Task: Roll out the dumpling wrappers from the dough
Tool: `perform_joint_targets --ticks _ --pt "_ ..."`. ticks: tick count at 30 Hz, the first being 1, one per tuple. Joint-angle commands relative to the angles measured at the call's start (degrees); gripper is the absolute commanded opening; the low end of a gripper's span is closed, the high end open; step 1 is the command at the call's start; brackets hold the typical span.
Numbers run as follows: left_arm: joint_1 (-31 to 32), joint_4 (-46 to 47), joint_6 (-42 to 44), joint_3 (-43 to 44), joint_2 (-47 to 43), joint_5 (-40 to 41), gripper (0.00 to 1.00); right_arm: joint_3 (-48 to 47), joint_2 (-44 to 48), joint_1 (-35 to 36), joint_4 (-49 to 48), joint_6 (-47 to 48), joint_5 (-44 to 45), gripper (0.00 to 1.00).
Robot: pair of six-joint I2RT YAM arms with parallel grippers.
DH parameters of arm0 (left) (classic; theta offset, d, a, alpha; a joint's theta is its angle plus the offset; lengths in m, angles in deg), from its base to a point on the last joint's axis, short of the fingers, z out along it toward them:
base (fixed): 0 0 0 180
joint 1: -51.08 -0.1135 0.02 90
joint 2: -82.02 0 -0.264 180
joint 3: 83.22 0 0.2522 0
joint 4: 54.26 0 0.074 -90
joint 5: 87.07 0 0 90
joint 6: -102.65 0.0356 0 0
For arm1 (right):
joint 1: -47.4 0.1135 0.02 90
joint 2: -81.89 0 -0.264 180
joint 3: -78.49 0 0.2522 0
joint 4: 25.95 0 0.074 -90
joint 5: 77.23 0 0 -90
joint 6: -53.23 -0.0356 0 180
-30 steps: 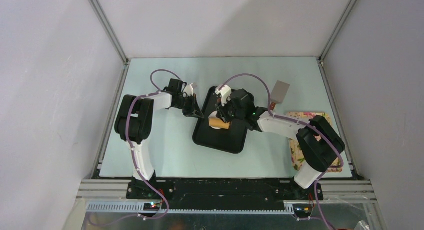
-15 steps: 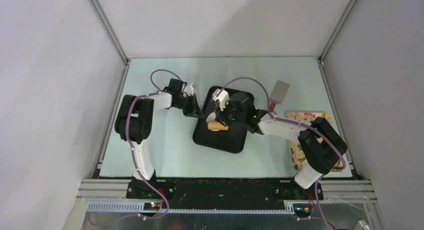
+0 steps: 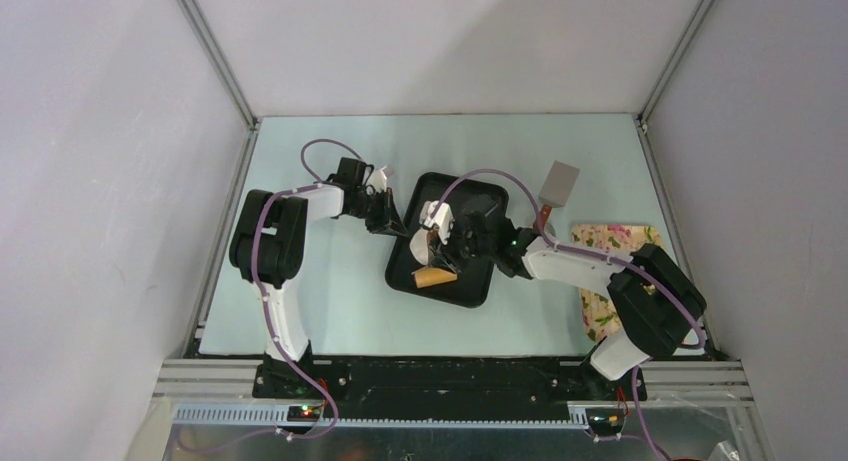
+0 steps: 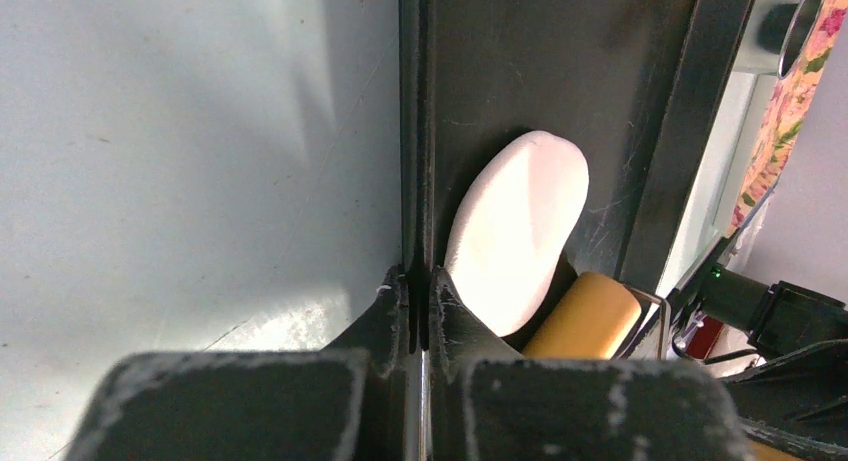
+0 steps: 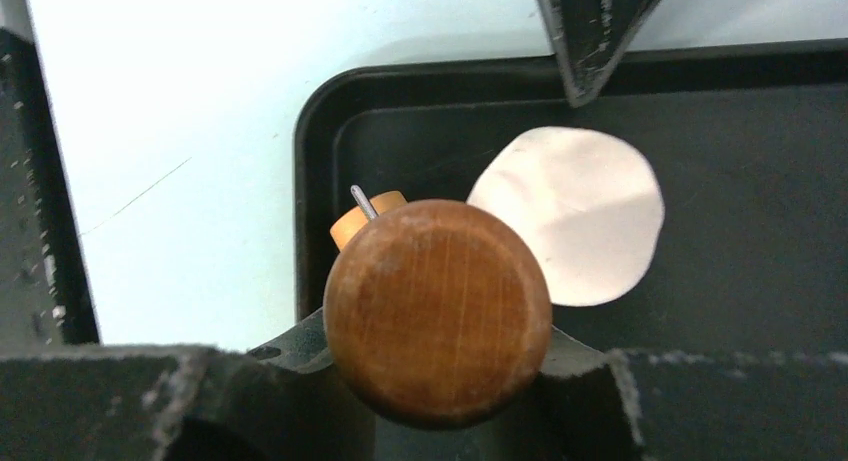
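Observation:
The dough (image 5: 570, 216) is a flattened white disc on the black tray (image 5: 400, 111), near its left rim; it also shows in the left wrist view (image 4: 515, 231) and the top view (image 3: 421, 246). My left gripper (image 4: 420, 281) is shut on the left rim of the tray (image 4: 418, 161), as the top view shows (image 3: 393, 224). My right gripper (image 5: 437, 331) is shut on the round wooden handle (image 5: 437, 309) of a roller. The roller's orange drum (image 3: 433, 277) sits on the tray just near-side of the dough, off it.
A steel scraper (image 3: 560, 184) lies on the pale table right of the tray (image 3: 470, 286). A floral mat (image 3: 600, 233) lies at the right, partly under my right arm. Enclosure walls close in the table's left, right and far sides.
My right gripper has drawn the roller toward the near-left of the tray, off the dough, which now lies uncovered. The left gripper has not moved.

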Motion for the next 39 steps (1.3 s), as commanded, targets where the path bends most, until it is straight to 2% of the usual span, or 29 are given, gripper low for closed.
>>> perform_joint_targets --ticks 1,6,11,23,29,32,39 --pt "-0.9 -5.1 1.1 -0.5 2.2 3.5 0.00 1.4 2.6 -0.5 11.9 2.6 -3.7 0.00" --pt "-0.9 -5.1 1.3 -0.6 2.2 3.3 0.00 -6.9 8.1 -7.4 15.8 -2.2 -5.4 0.00" --pt "-0.9 -5.1 1.2 -0.5 2.4 3.2 0.00 -12.0 7.7 -12.2 16.1 -8.1 -3.7 0.00" --pt "-0.8 -5.1 1.0 -0.3 2.6 3.4 0.00 -14.4 -5.1 -13.1 9.5 -23.5 -10.4 0.00" --pt "-0.9 -5.2 1.1 -0.4 2.5 3.2 0.00 -17.7 -13.1 -13.1 9.2 -28.0 0.9 0.00" --pt "-0.9 -5.2 1.1 -0.3 2.4 3.0 0.00 -18.2 -15.1 -14.6 12.3 -27.6 6.2 0.00" --pt "-0.9 -5.2 1.1 -0.4 2.4 3.0 0.00 -19.0 -18.0 -18.4 18.2 -25.1 12.1 0.00"
